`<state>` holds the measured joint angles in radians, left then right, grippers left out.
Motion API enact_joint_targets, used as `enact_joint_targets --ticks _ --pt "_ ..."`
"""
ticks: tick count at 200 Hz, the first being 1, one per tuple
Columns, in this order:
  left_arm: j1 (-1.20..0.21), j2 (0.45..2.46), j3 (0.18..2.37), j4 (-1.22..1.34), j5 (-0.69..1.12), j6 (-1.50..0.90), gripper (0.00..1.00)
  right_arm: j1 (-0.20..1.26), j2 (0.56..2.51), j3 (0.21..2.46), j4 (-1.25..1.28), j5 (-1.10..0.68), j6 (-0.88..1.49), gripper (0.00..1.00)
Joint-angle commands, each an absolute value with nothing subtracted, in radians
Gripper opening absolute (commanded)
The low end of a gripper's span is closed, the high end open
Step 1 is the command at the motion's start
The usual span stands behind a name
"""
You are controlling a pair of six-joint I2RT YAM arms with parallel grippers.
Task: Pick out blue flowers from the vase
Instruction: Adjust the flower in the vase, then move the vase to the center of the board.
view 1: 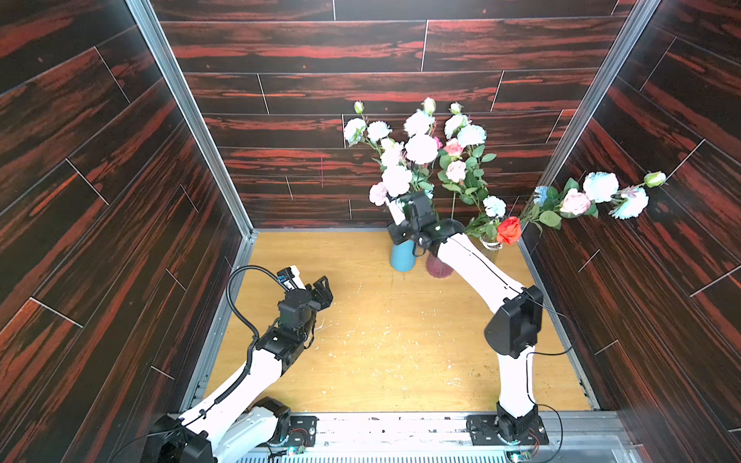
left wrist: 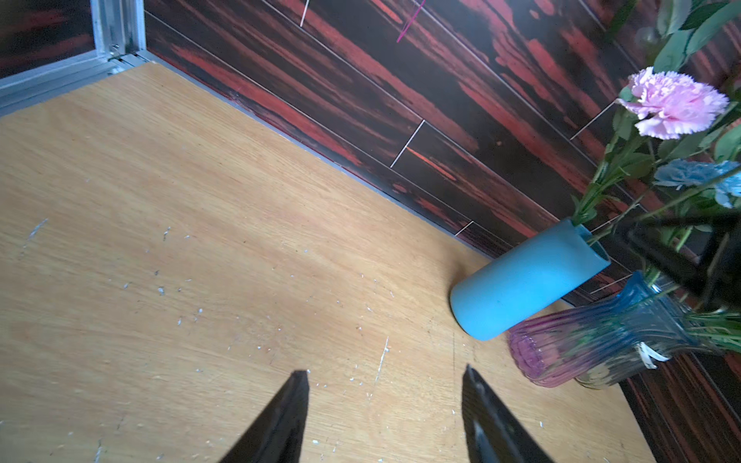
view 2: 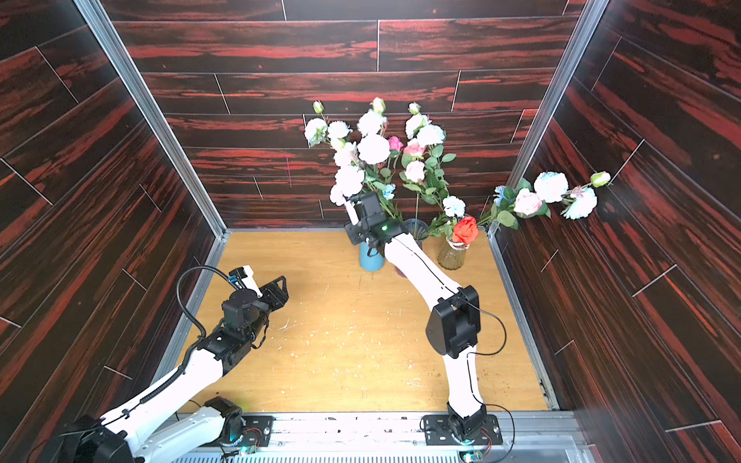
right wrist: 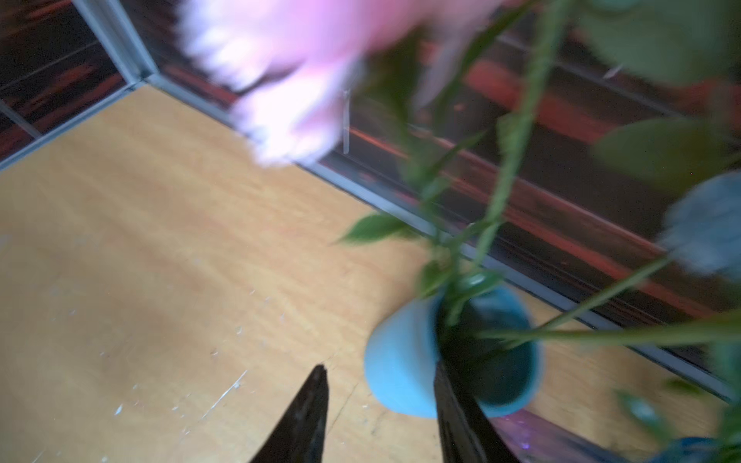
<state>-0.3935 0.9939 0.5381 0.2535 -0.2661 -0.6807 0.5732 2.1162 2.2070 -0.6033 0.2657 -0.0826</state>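
Pale blue flowers [view 1: 600,186] [view 2: 551,186] lean toward the right wall from a clear glass vase [view 1: 491,244] [view 2: 453,252]. A smaller blue bloom [view 2: 388,191] [left wrist: 697,174] [right wrist: 705,224] sits among the stems over the blue vase [view 1: 403,256] [left wrist: 529,280] [right wrist: 405,368]. My right gripper [view 1: 401,236] [right wrist: 379,373] hangs just above that vase's mouth, open, nothing between its fingers; one finger overlaps the rim in the right wrist view. My left gripper [view 1: 322,288] [left wrist: 385,373] is open over bare table at the left, far from the vases.
A purple-blue glass vase [view 1: 439,266] [left wrist: 581,344] stands against the blue one, partly behind my right forearm. Pink carnations [view 1: 378,193] [left wrist: 673,104], pink roses and a red rose [view 1: 509,230] crowd the bunches. Dark panel walls close in the back and both sides.
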Motion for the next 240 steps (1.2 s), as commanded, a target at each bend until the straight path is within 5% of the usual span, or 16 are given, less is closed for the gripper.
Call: enact_joint_targets --ticks 1,38,149,240 --pt "-0.39 0.988 0.525 0.284 -0.259 -0.674 0.63 0.555 2.229 2.445 -0.883 0.239 -0.059 0.45" --pt "-0.389 0.986 0.52 0.291 -0.256 -0.677 0.63 0.545 2.367 2.736 -1.115 0.271 -0.053 0.44" --pt "-0.389 1.005 0.54 0.269 -0.24 -0.677 0.63 0.526 2.293 2.467 -0.955 0.263 -0.09 0.54" --pt "-0.389 1.032 0.565 0.245 -0.225 -0.67 0.63 0.528 2.054 2.189 -0.746 0.213 -0.106 0.55"
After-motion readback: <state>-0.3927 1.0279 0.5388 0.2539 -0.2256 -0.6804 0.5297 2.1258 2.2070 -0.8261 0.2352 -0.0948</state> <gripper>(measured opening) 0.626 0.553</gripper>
